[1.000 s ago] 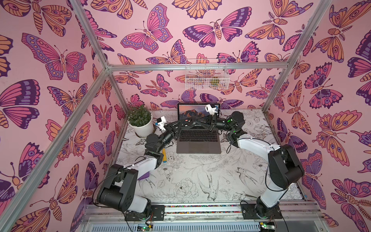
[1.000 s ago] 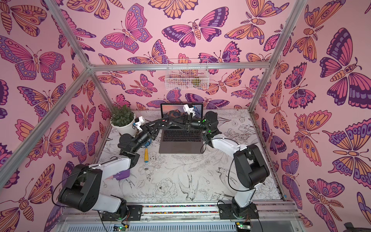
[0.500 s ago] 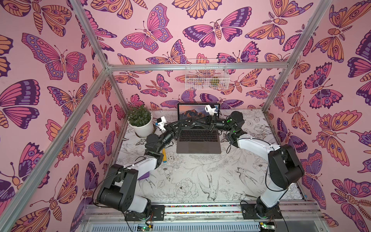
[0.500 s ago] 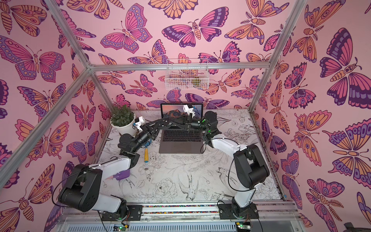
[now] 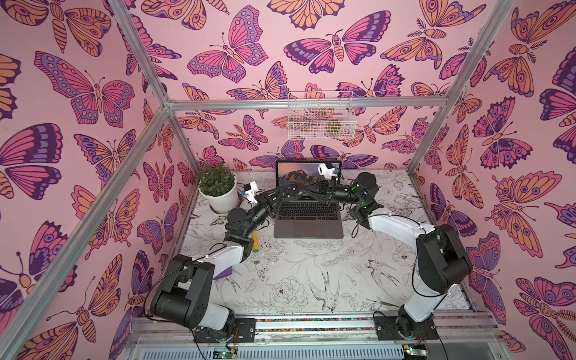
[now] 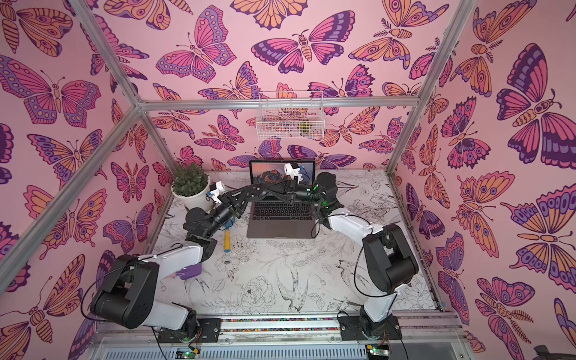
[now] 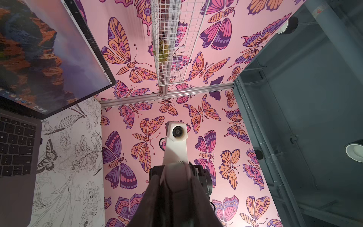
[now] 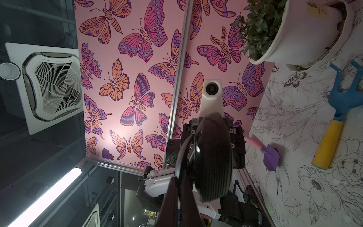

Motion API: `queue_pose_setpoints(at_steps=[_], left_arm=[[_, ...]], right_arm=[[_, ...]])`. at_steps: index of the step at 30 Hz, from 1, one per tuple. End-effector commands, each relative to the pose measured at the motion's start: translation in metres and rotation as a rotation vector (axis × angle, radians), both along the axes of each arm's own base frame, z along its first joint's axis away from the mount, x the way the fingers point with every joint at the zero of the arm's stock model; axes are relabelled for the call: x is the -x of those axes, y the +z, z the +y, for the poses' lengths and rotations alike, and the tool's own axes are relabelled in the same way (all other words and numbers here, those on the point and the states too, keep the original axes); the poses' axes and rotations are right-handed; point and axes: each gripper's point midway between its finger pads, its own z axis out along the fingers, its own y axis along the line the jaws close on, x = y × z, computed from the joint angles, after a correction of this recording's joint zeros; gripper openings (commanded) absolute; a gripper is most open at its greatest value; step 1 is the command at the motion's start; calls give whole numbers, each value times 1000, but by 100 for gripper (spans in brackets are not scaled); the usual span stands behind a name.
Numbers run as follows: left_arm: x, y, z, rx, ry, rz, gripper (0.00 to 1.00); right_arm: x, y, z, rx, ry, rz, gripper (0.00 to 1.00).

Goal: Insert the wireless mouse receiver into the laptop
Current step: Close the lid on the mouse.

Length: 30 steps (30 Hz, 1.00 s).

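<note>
Left claw (image 7: 174,176) is clamped on the wireless mouse (image 8: 212,157), right claw (image 8: 181,182) pinched shut at its edge, at 12 o'clock; receiver should be drawn straight out.

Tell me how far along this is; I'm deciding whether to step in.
Done: the left hand holds the wireless mouse above the laptop. Under way: the right hand is shut at the mouse's edge; the receiver itself is too small to make out. Remaining: plugging it into the laptop.
</note>
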Motion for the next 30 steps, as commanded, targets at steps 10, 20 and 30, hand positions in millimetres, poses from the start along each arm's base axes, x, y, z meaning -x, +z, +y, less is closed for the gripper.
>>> queue_pose_setpoints(at_steps=[10,20,30], left_arm=[[10,22,0,31,-15,-88,0],[10,21,0,32,-15,-87,0],[10,21,0,33,-14,-89,0]], right_arm=[[-4,-1,2,35,-16,-3,5],[-5,-3,2,42,-17,2,6],[-5,-5,3,48,-19,6,6]])
